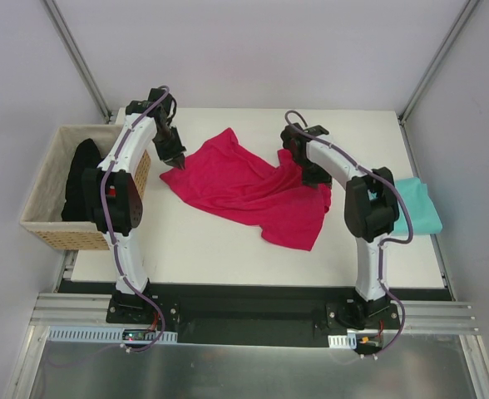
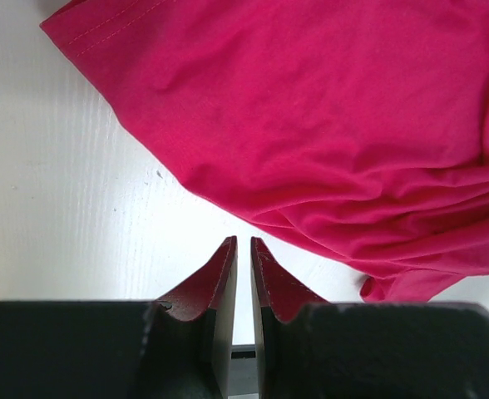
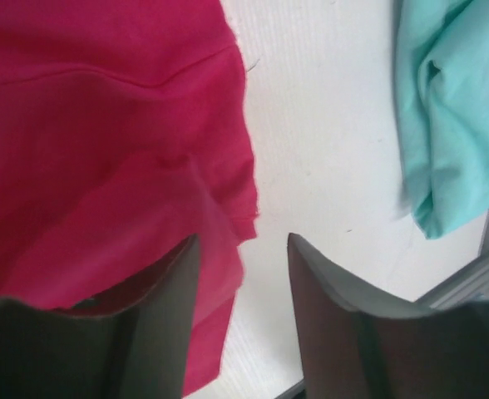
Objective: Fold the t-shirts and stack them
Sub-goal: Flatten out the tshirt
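Observation:
The crimson-pink t-shirt [image 1: 244, 187] lies crumpled and spread across the middle of the white table [image 1: 211, 249]. It also shows in the left wrist view [image 2: 311, 108] and the right wrist view [image 3: 86, 125]. My left gripper [image 1: 176, 160] hovers at the shirt's far left corner. Its jaws [image 2: 244, 243] are almost together with nothing between them, just short of the cloth edge. My right gripper [image 1: 315, 179] is open [image 3: 244, 239] over the shirt's right edge, with cloth against its left finger. The teal t-shirt [image 1: 419, 208] lies folded at the table's right edge, behind the right arm [image 3: 452, 108].
A woven wicker basket [image 1: 41, 187] stands off the table's left edge with dark black cloth [image 1: 82, 179] in it. Metal frame posts rise at the back corners. The table's front edge runs just ahead of the arm bases.

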{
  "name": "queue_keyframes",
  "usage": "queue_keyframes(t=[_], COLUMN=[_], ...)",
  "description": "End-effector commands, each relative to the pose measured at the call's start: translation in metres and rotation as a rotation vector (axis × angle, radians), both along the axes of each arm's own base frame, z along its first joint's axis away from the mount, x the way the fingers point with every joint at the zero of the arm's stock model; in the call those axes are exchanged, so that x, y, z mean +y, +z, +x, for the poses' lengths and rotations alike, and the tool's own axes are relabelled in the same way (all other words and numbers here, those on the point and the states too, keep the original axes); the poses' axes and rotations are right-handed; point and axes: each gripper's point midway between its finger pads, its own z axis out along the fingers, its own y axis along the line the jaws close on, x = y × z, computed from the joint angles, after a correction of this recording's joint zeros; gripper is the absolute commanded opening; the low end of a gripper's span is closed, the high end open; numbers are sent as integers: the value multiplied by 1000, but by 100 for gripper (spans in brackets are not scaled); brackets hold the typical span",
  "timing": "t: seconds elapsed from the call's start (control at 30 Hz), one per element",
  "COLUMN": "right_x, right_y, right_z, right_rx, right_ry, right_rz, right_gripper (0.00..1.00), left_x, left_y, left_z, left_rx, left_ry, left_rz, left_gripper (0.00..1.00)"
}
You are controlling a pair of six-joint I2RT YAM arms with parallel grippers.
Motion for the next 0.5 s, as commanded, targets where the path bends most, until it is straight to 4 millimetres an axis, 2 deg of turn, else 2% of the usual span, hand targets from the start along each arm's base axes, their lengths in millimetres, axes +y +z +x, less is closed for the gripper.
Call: queue_keyframes(t=[0.0, 0.07, 0.13, 0.17, 0.3, 0.37, 0.47], right_x=[-16, -21, -15, -15, 6, 13, 33], right_y=[50, 64, 72, 64, 50, 41, 28], right_z=[-21, -39, -53, -65, -100, -113, -131], right_rx=[-90, -119, -141, -109, -73, -44, -11], right_ry=[-16, -18, -23, -22, 10, 24, 68], right_rz=[-65, -73, -21, -16, 4, -5, -3], right_gripper=[61, 73, 73, 73, 69, 67, 65], left_x=[-1, -3, -6, -7, -15, -18, -21], left_y=[23, 23, 24, 23, 24, 23, 24], left_z=[-10, -8, -5, -4, 2, 4, 5], left_rx=[-40, -37, -43, -40, -48, -47, -49], left_ry=[-15, -12, -15, -16, -28, -30, -34], left_rz=[-2, -12, -19, -22, -31, -37, -41], left_gripper=[11, 11, 11, 11, 11, 11, 11])
